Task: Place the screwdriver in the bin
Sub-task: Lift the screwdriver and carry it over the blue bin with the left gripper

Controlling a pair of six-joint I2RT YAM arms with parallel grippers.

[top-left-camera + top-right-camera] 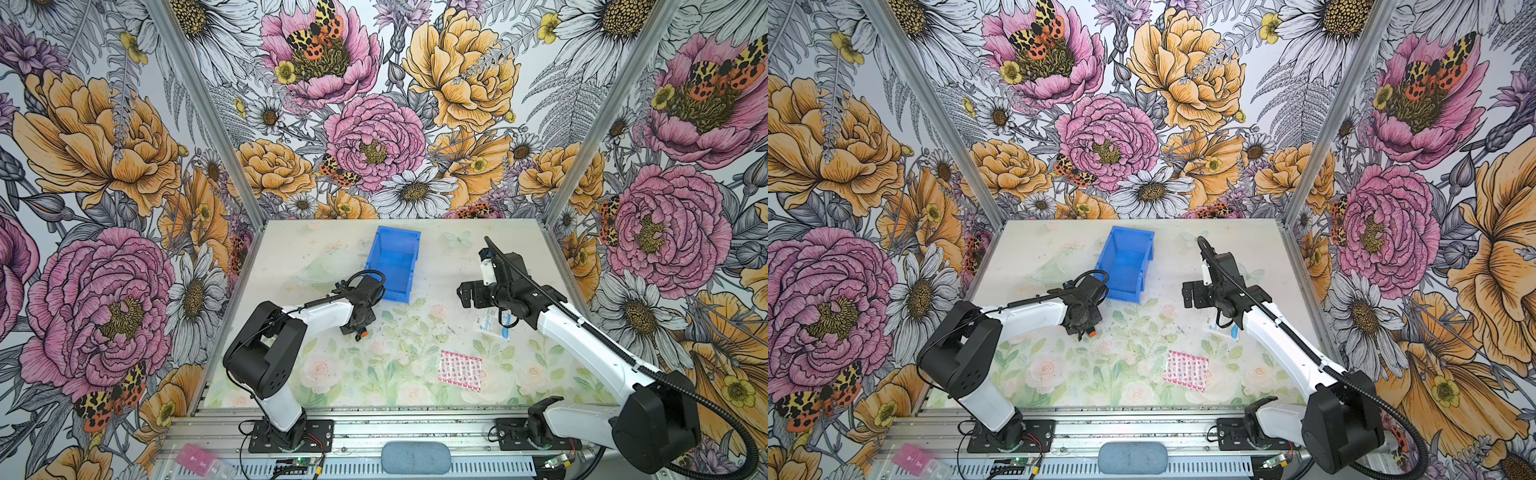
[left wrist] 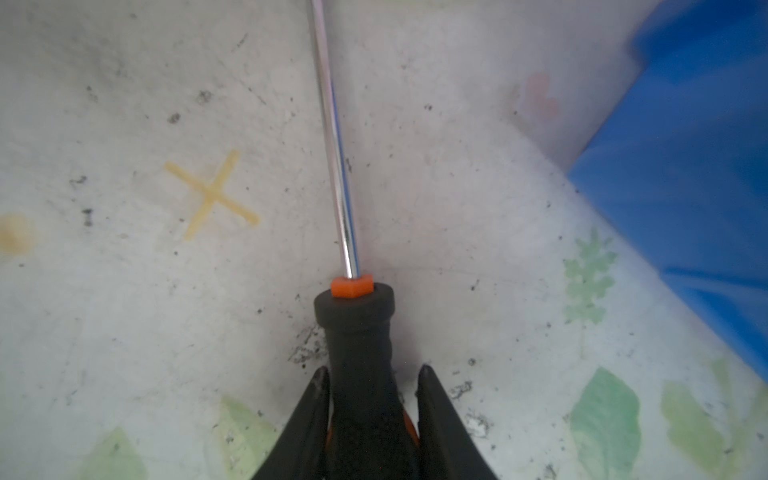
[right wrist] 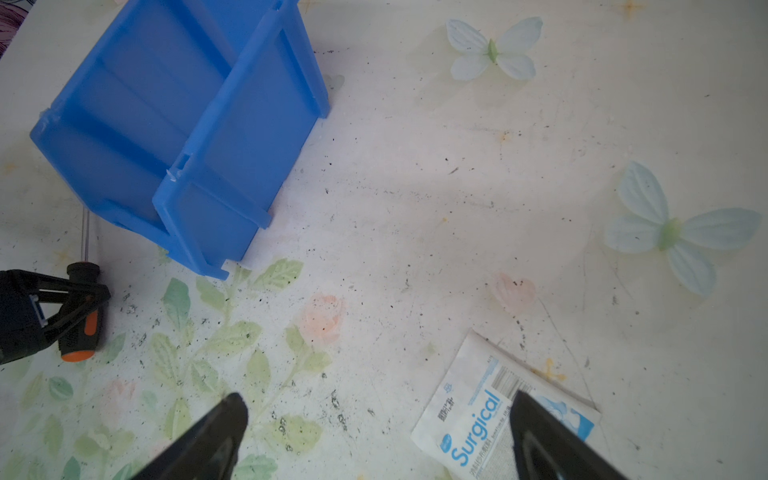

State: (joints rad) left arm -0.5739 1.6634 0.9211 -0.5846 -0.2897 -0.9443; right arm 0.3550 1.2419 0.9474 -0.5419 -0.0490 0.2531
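The screwdriver (image 2: 356, 328) has a black handle with orange trim and a thin metal shaft (image 2: 337, 166). It lies low over the table, just in front of the blue bin (image 1: 392, 259) (image 1: 1126, 259). My left gripper (image 2: 372, 382) (image 1: 354, 328) is shut on the screwdriver's handle. In both top views only the orange end cap (image 1: 363, 333) (image 1: 1092, 332) shows beneath the wrist. In the right wrist view the shaft (image 3: 86, 232) points toward the bin's front corner (image 3: 174, 124). The bin holds nothing. My right gripper (image 3: 378, 405) (image 1: 467, 295) hovers open to the right of the bin, empty.
A white "Surgical" packet (image 3: 469, 424) (image 1: 488, 326) lies under my right gripper. A pink patterned packet (image 1: 460, 370) (image 1: 1185, 370) sits nearer the table's front. A clear plastic piece (image 1: 320, 268) lies left of the bin. Flowered walls close in three sides.
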